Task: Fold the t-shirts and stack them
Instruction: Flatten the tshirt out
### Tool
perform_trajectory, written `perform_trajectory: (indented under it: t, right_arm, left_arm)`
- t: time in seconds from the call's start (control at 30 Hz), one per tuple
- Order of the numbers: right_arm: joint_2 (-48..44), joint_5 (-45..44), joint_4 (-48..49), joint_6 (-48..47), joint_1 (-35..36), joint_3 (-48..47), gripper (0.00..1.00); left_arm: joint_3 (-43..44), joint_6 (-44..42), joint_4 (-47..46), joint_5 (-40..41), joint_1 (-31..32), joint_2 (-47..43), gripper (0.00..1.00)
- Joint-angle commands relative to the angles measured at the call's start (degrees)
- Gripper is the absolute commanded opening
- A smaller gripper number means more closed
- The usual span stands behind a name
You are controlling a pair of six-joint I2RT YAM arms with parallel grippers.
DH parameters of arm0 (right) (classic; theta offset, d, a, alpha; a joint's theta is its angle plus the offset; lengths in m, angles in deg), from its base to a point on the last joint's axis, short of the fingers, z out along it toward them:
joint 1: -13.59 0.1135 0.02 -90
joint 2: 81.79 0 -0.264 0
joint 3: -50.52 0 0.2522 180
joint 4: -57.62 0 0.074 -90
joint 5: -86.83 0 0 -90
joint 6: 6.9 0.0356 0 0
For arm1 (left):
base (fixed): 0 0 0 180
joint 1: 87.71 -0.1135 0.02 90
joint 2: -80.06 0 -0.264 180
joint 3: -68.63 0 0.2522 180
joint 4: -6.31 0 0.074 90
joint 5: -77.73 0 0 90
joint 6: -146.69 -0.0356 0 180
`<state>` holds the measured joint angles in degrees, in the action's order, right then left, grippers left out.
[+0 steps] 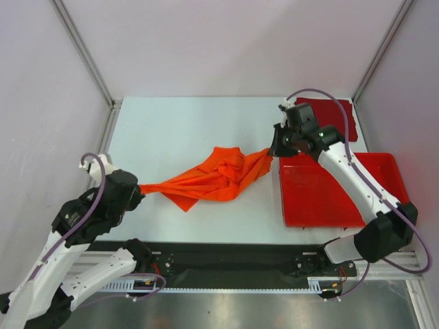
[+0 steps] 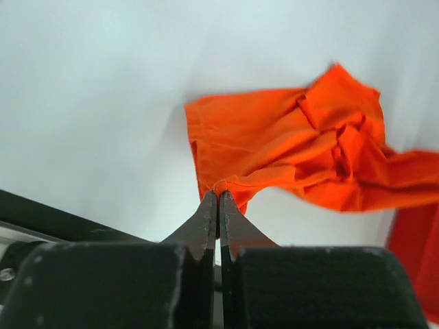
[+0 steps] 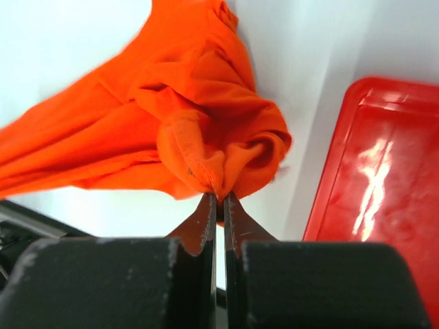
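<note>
From the top view we see the orange t-shirt (image 1: 218, 175) stretched across the middle of the frame, bunched at its centre and drawn out to a thin tail at each end. The left gripper (image 1: 139, 189) has the tail at lower left. The right gripper (image 1: 273, 152) has the one at centre right, just beside the red tray (image 1: 317, 200). How tightly the jaws close is not shown from above, but the wrist views settle it. In the left wrist view the two fingers meet tip to tip at lower centre, pinching a hemmed edge of the cloth, and the rest spreads toward the upper right. In the right wrist view the fingers are likewise pressed together on a stitched, rolled fold (the seam is plain to see), and the glossy tray fills the right edge. Only the top view shows us the dark red t-shirt (image 1: 337, 111), a folded square at upper right, beyond the tray and partly behind the right arm. The table (image 1: 171, 130) is pale blue-white; plain light walls (image 1: 226, 41) and metal frame posts (image 1: 82, 51) enclose it.
</note>
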<state>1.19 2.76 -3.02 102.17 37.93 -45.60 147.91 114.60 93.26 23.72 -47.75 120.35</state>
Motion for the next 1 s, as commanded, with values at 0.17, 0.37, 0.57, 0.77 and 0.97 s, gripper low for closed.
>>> perform_trajectory:
  t: [0.17,0.37,0.57,0.77,0.97]
  right_arm:
    - [-8.0,4.1,0.7,9.4,10.3,19.4,0.04]
    - [-7.5,-9.7,-7.2,5.8,19.1,14.3,0.62]
    - [4.0,-8.6,1.1,-1.8,20.0,0.4,0.73]
    - [21.7,0.9,9.9,-3.6,26.3,-9.7,0.53]
    - [37.6,-9.6,1.0,-0.7,30.8,-23.6,0.55]
  left_arm:
    - [1.2,-5.6,9.0,9.2,-3.8,1.0,0.00]
    - [-0.6,-9.4,6.6,7.5,-3.9,1.9,0.00]
    - [-1.2,-11.7,4.7,5.0,-3.8,1.6,0.01]
    - [-1.5,-13.1,3.5,3.4,-3.9,1.7,0.00]
    - [-4.2,-12.6,2.8,1.5,-3.9,-1.0,0.00]
